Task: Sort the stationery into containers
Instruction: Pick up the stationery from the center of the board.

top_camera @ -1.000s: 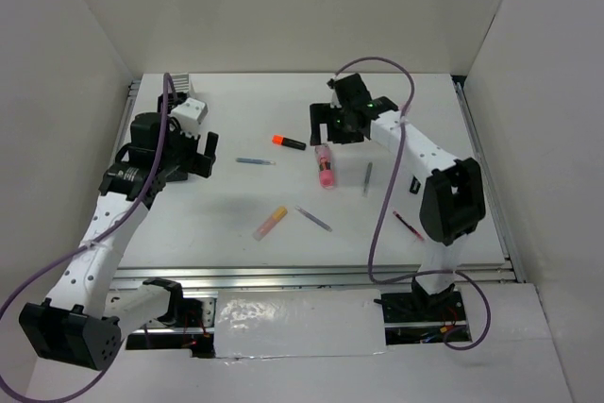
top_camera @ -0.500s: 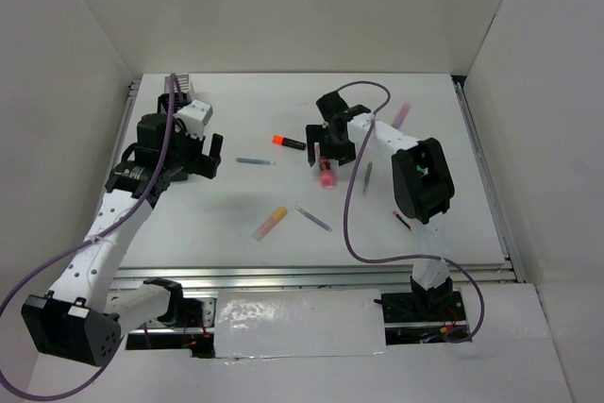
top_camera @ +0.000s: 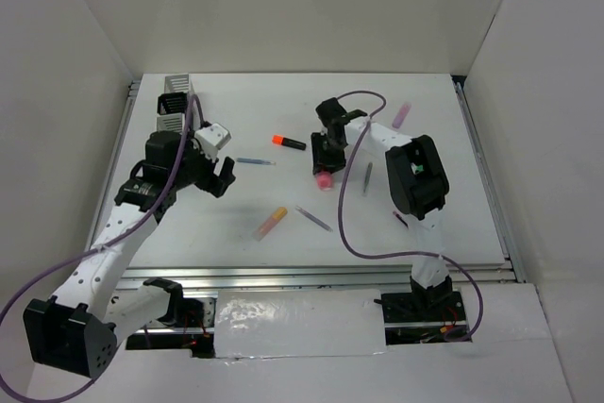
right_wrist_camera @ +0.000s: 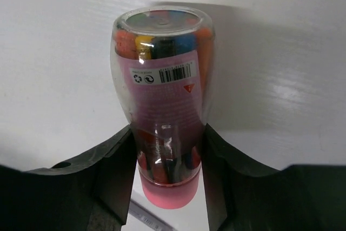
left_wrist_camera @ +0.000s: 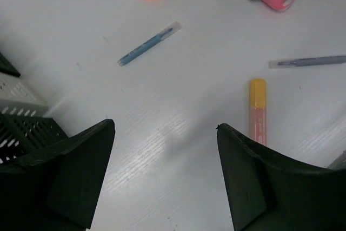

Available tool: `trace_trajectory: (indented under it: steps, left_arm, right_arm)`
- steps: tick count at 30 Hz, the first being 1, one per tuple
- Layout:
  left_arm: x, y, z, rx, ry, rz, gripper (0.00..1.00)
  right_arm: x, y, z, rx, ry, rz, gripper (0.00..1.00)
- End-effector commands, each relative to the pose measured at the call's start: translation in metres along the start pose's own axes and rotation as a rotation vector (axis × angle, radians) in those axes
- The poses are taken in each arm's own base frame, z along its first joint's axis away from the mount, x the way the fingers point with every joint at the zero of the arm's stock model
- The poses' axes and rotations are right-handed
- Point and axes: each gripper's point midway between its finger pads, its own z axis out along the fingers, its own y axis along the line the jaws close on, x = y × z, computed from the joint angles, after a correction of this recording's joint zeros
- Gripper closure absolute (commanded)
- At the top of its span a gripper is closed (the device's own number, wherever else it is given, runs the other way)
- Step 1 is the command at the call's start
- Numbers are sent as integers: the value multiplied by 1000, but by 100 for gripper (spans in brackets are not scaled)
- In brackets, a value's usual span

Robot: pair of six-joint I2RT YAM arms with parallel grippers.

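A clear tube of coloured pens with a pink cap, the pink marker [right_wrist_camera: 162,101], lies on the table. My right gripper [right_wrist_camera: 168,129] is shut on it, one jaw on each side; from above the gripper [top_camera: 326,158] covers all but the pink end [top_camera: 324,179]. My left gripper [left_wrist_camera: 165,125] is open and empty over bare table, right of the mesh containers [top_camera: 174,103]. Loose on the table lie an orange-capped black marker [top_camera: 289,142], a blue pen [top_camera: 255,161], a yellow-orange highlighter [top_camera: 270,223] and a grey pen [top_camera: 367,178].
A thin blue-grey pen [top_camera: 312,218] lies right of the highlighter. A pink pen [top_camera: 400,114] lies at the back right. A red pen [top_camera: 400,220] is partly hidden by the right arm. White walls enclose the table on three sides. The containers' mesh corners show in the left wrist view [left_wrist_camera: 21,123].
My right gripper has come down from behind the pink marker and closed around it. My left gripper has moved right and toward the near edge, away from the containers.
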Motion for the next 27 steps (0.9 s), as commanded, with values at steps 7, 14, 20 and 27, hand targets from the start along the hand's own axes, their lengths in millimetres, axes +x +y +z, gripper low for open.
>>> trace_trajectory:
  steps: [7,14,20,27]
  left_arm:
    - [-49,-50,-5,218,-289,514,13]
    - [-56,-108,-2,373,-481,1092,14]
    - [-72,-159,1,341,-683,1342,22]
    - [-71,-199,9,352,-759,1464,40]
  right_arm:
    - [8,34,-95,-361,0,70,100]
    - [32,61,-143,-572,35,53,100]
    - [46,74,-157,-644,77,178,100]
    - [62,83,-153,-655,186,326,100]
